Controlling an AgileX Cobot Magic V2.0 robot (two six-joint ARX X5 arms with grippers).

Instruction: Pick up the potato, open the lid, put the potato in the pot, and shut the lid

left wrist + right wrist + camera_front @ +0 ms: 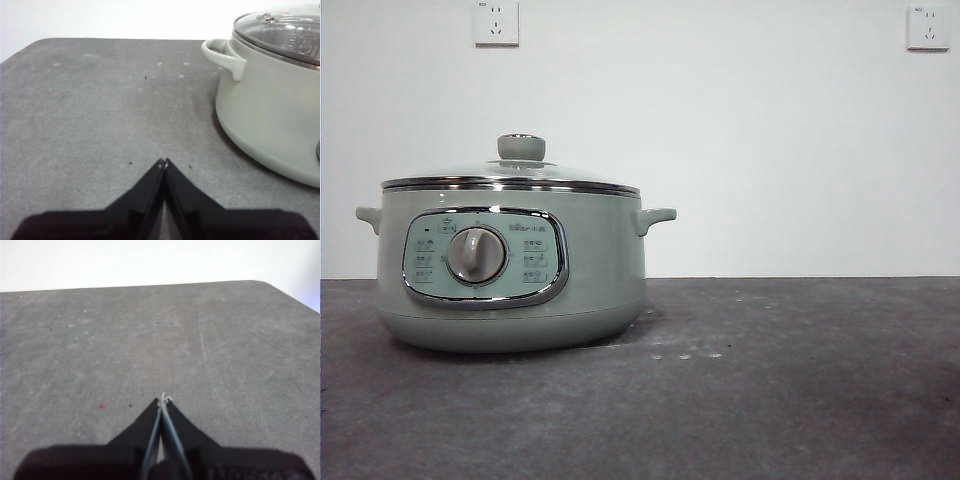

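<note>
The glass lid [510, 170] sits on the sage-green electric pot [510, 265] on the grey counter [770, 400]. The left pincer [163, 162] and right pincer [163, 400] are both pressed closed, holding nothing.

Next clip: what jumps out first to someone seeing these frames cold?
The sage-green pot dominates the left of the front view, its glass lid seated on top, its silver dial facing the camera. Both the left gripper and right gripper hang over bare grey table, jaws shut. No potato is visible.

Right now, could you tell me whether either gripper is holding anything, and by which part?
Nothing is held: the left gripper and right gripper are both shut on nothing.
</note>
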